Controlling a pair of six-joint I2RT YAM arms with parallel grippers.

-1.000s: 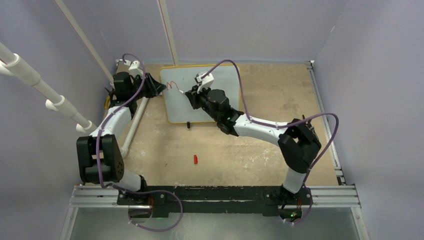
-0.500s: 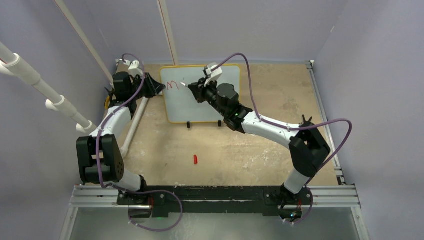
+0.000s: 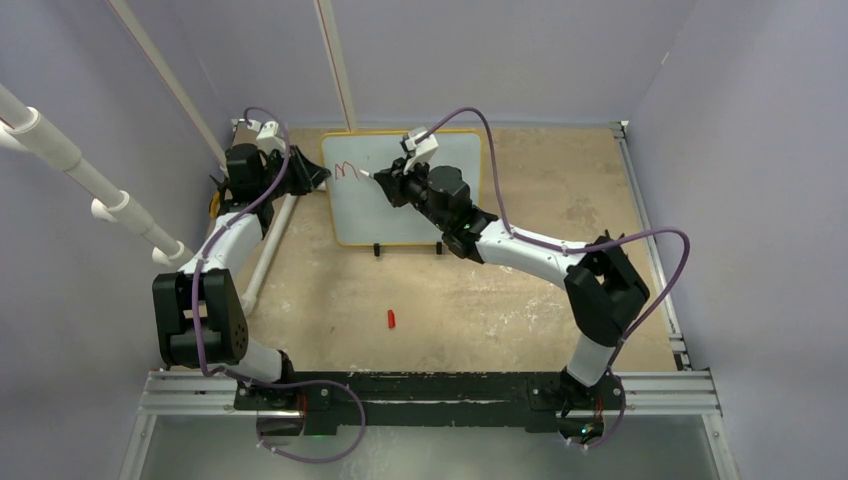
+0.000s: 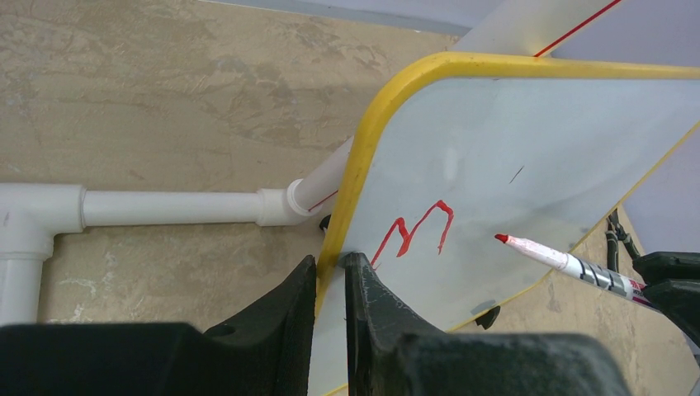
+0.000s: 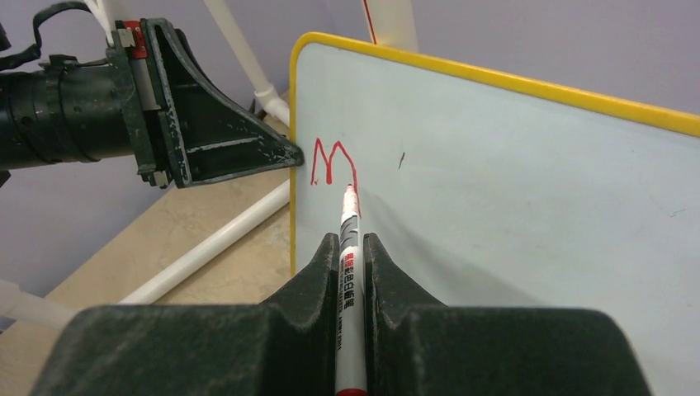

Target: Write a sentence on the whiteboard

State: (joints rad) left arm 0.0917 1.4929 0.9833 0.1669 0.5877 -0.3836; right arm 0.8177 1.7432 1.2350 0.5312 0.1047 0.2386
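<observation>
Top view, board: whiteboard (image 3: 410, 215) stands on its feet at the far side of the table (image 3: 520, 290), between both arms.
Top view, progress: sentence (image 3: 346, 170) is only a red "M" near the upper-left corner; by my judgement nearly all the lettering is left to write.
Top view, stray: small red piece (image 3: 391, 319), perhaps a cap, lies well apart.
Left wrist: left gripper (image 4: 332, 266) pinches the board's yellow left edge, fingers pressed on the frame; the lower board is cut off.
Right wrist: right gripper (image 5: 351, 241) clamps a marker (image 5: 349, 216), red tip in front of the M's right leg; contact is hard to tell.
Hidden: the right arm covers part of the board from above.
</observation>
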